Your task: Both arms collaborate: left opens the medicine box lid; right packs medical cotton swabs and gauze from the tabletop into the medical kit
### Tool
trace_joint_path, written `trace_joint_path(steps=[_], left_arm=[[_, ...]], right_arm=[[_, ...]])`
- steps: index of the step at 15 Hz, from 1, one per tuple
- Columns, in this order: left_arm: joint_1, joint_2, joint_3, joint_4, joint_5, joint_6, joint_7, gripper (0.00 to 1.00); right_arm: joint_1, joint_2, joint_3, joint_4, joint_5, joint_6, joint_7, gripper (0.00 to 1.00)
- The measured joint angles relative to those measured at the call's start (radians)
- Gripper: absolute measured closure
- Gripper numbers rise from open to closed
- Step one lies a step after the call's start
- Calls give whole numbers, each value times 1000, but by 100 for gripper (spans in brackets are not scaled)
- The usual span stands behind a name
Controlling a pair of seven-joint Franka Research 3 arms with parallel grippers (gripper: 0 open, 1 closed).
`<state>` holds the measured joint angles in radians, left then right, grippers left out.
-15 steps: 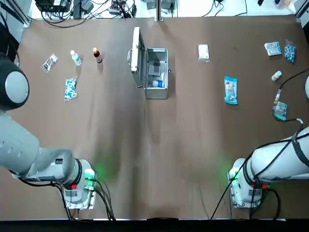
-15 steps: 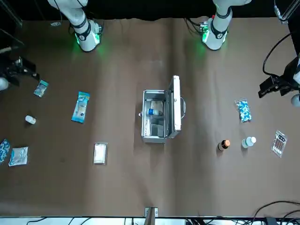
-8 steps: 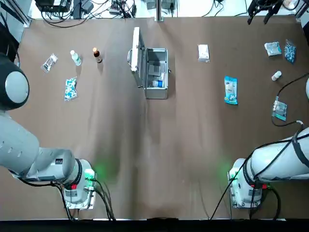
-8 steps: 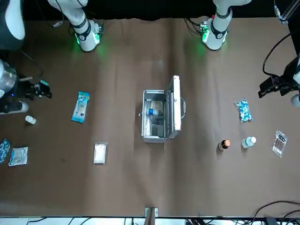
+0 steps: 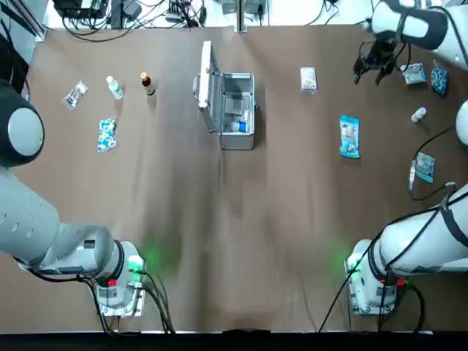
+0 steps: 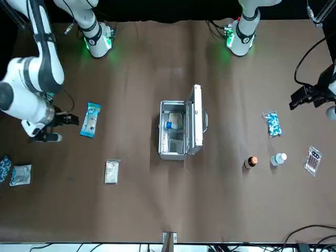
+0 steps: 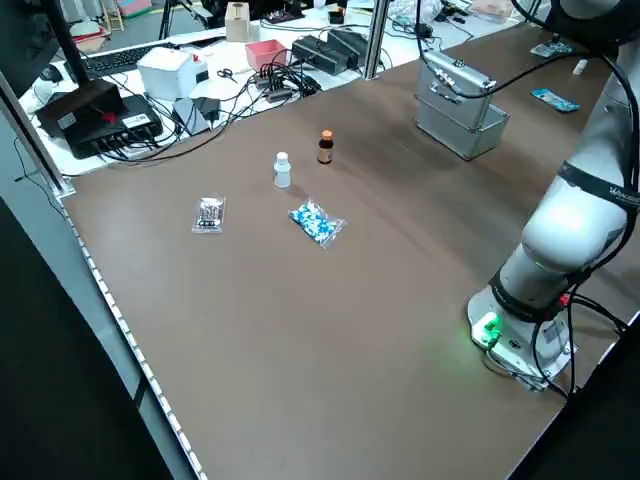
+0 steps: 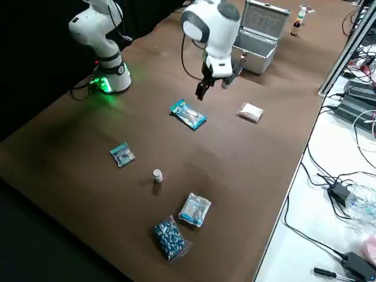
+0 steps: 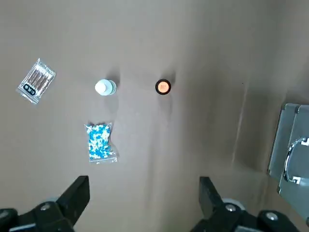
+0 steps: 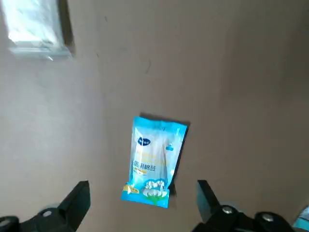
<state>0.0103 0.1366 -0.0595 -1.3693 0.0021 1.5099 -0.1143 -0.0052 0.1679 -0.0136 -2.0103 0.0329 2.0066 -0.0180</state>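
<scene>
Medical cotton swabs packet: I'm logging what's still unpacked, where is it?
In the top view, the packet lies right of the open case, nearest the gauze.

Brown smooth tabletop: open silver aluminium case mid-table; blue-and-white plastic swab pkt, white rectangular gauze pk nearby.

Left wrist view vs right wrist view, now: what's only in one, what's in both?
Only left wrist: clear packet, white-capped bottle, orange-capped bottle, blue-white speckled packet, part of the medicine box.

Only right wrist: the medical cotton swabs, the gauze cut off by the frame, and a blue-edged item mostly out of frame.

Both: brown tabletop, and each arm's own open, empty end effector: left end effector in one, right end effector in the other.
</scene>
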Motion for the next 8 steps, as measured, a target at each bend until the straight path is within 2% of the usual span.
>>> trace_joint_path(steps=[3,8], left_arm=[[0,1,0,0,0,1,0,0],[-1,10,0,-1,0,2,0,0]], right_arm=[[0,57,0,-41,0,29,2,4],[-1,145,0,-147,0,196,7,11]])
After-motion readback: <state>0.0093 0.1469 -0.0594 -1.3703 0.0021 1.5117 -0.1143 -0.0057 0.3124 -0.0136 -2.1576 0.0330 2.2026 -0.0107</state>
